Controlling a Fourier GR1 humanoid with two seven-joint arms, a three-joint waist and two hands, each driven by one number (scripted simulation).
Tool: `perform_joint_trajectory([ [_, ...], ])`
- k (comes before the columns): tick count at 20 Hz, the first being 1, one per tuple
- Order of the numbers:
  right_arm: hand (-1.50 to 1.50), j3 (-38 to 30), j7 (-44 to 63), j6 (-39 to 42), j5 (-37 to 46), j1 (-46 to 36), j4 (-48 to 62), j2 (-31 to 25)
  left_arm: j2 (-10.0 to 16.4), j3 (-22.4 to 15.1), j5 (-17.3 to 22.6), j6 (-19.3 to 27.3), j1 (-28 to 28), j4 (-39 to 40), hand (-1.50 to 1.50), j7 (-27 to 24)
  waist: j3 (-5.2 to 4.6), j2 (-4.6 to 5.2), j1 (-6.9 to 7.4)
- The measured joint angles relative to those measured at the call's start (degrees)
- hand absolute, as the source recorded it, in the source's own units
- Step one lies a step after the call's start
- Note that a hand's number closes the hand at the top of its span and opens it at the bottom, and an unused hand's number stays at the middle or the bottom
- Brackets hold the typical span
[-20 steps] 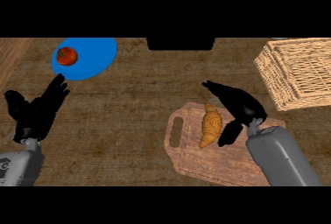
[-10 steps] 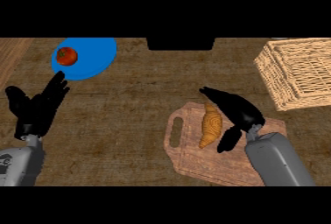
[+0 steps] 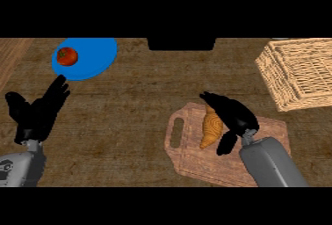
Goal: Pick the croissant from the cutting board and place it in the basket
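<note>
Golden-brown and flaky, the croissant lies on the wooden cutting board, near the board's left edge just beside the handle slot, with its long axis running from the board's front towards its back. The board sits near the front edge of the worktop, right of the middle. The basket stands at the worktop's right edge towards the back corner, close to the board.

My right hand is over the croissant's right flank, fingers reaching past its far tip and thumb hanging by its near tip. Fingers and thumb stand apart; I don't see them closed round the pastry yet. My left hand rests spread by the worktop's left edge, fingers up. A blue plate with a red fruit on it lies towards the back-left corner.

I expect the croissant to be very light, soft and easy to crush, with a crust that sheds flakes and tapered tips that would snap or slip out. I'd take it across the thick middle, thumb on one flank and fingers on the other, closing only until it stops shifting, then lift straight up before swinging right and back towards the basket.
</note>
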Motion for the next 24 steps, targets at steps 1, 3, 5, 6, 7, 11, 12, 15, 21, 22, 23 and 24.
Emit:
perform_joint_trajectory([
  [1, 1.5, 0.38, 0.01, -0.69, 0.89, 0.01, 0.83, 0.62, -0.14, 0.06, -0.21, 0.26, -0.71, 0.16, 0.0, 0.64, -0.01, -0.01, -0.01],
  [3, 1.5, 1.1, -1.47, -0.11, 2.11, -0.48, 1.64, -0.38, 0.18, 0.35, 0.02, -0.12, -0.98, -0.56, 0.0, 1.73, -0.01, -0.01, 0.07],
  [5, 1.5, 2.15, -2.9, -0.92, 3.99, -1.12, 3.57, -0.62, 0.32, 0.67, 0.0, -0.65, -1.38, 0.36, 0.0, 1.13, -0.11, -0.14, 0.06],
  [6, 1.5, 2.4, -3.89, -1.81, 4.77, -1.0, 4.2, -0.68, 0.03, 0.45, -0.44, -0.21, -1.1, -0.41, 0.0, 1.61, -0.18, -0.25, 0.08],
  [7, 1.5, 2.47, -4.0, -1.66, 5.38, -0.79, 3.79, -0.61, -0.05, 0.61, -0.43, -0.26, -1.43, -0.47, 0.0, 2.04, -0.19, -0.28, 0.04],
  [11, 1.5, 2.93, -4.04, -2.09, 7.59, -1.22, 4.75, 0.76, -1.08, 0.37, -1.26, 0.09, -0.55, -1.19, 0.0, 1.71, -0.3, -0.44, 0.01],
  [12, 1.5, 3.49, -3.5, -1.85, 8.26, -1.22, 4.52, 1.41, -1.26, 0.34, -1.41, 0.35, -0.91, -1.37, 0.0, 2.18, -0.35, -0.46, -0.05],
  [15, 1.5, 3.36, -5.41, -2.89, 9.3, -1.68, 6.46, 1.6, -1.15, 0.7, -1.33, -0.24, -0.36, -1.93, 0.0, 2.03, -0.39, -0.58, 0.04],
  [21, 1.5, 7.29, -12.35, -3.22, 7.62, 12.06, -8.0, -3.12, -0.45, 2.53, -0.72, -0.84, 1.58, -0.97, 0.0, 0.61, -0.27, -1.1, -1.8],
  [22, 1.5, 8.04, -14.75, -4.04, 6.86, 15.46, -10.74, -4.56, -0.17, 2.93, -0.66, -0.8, 2.08, -1.01, 0.0, 0.55, -0.24, -1.24, -2.37],
  [23, 1.5, 8.52, -17.23, -4.88, 6.05, 18.92, -13.31, -6.32, -0.03, 3.33, -0.4, -0.81, 2.42, -0.97, 0.0, 0.62, -0.21, -1.33, -2.92],
  [24, 1.5, 8.61, -19.57, -5.4, 5.15, 22.36, -16.02, -8.48, -0.03, 3.51, -0.38, -0.63, 2.68, -1.13, 0.0, 0.68, -0.18, -1.33, -3.21],
])
